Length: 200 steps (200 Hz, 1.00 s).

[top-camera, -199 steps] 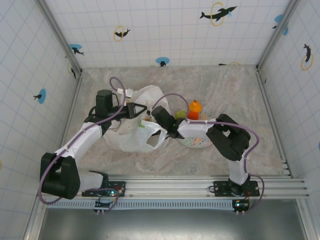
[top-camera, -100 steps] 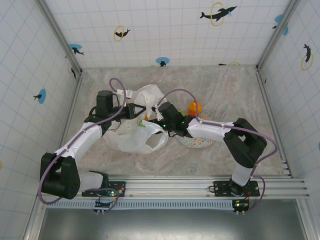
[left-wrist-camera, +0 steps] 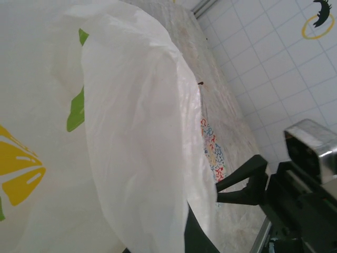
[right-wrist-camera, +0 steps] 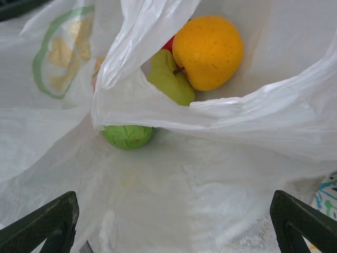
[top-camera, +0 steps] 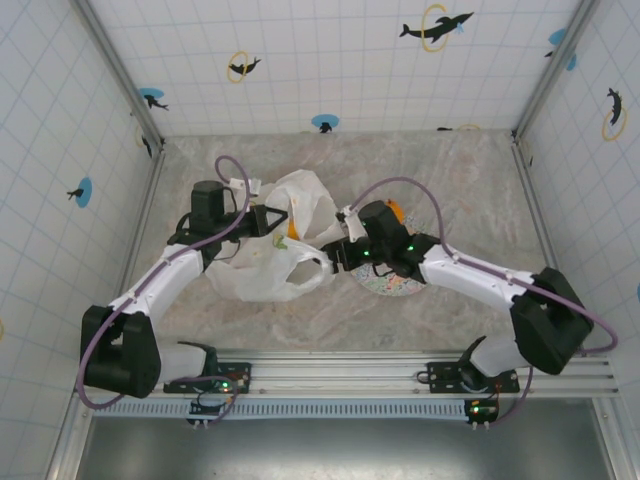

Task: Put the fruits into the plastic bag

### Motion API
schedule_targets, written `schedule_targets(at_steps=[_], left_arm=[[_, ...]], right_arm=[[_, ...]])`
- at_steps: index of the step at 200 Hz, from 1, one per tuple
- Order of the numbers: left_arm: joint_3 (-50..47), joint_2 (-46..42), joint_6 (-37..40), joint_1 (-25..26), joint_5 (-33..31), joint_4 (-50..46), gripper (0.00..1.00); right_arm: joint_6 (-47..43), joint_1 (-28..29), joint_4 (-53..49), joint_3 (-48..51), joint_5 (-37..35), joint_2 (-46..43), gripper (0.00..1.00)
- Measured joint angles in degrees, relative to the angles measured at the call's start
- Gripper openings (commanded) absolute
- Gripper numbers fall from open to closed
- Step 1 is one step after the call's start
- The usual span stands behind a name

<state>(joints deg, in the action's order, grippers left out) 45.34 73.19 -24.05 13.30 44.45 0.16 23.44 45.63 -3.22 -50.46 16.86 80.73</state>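
The plastic bag [top-camera: 268,268] lies left of centre, its mouth facing right. My left gripper [top-camera: 283,217] is shut on the bag's upper rim and holds it up; in the left wrist view the film [left-wrist-camera: 137,132] drapes over the left gripper [left-wrist-camera: 205,208]. My right gripper [top-camera: 337,250] is open at the mouth, empty. In the right wrist view the right gripper [right-wrist-camera: 172,203] looks into the bag [right-wrist-camera: 174,179] at a yellow-orange fruit [right-wrist-camera: 208,50], a yellow-green pear [right-wrist-camera: 169,81], a green fruit [right-wrist-camera: 128,136] and a sliver of red [right-wrist-camera: 168,45]. One orange [top-camera: 393,211] stays on the plate.
The speckled plate [top-camera: 395,285] lies right of the bag, partly under my right forearm; its rim also shows as the plate [left-wrist-camera: 210,153] and the plate [right-wrist-camera: 326,195]. Marble tabletop stretches to the right and back. Tiled walls close in three sides.
My right gripper has drawn back rightward from over the bag to its mouth, and the right elbow swung far out right. The left gripper and bag rim stayed put.
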Motion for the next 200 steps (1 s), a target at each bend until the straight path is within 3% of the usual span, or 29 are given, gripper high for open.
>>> schedule_targets(at_steps=[55,88,200], left_arm=[[0.0,0.4,0.0,-0.2,-0.6,-0.5,0.0],[0.0,0.5,0.0,-0.5,-0.6,-0.5,0.0],[0.0,1.2,-0.2,-0.6,-0.6,-0.5,0.0]], right_arm=[[-2.0,-7.5,-2.1,4.5,3.0,-10.9,0.91],[-1.6,-12.8,-6.2,4.4,-6.1,-13.7,0.87],[-3.0,-7.0,-11.2,-7.2,-23.4,6.6,0.83]])
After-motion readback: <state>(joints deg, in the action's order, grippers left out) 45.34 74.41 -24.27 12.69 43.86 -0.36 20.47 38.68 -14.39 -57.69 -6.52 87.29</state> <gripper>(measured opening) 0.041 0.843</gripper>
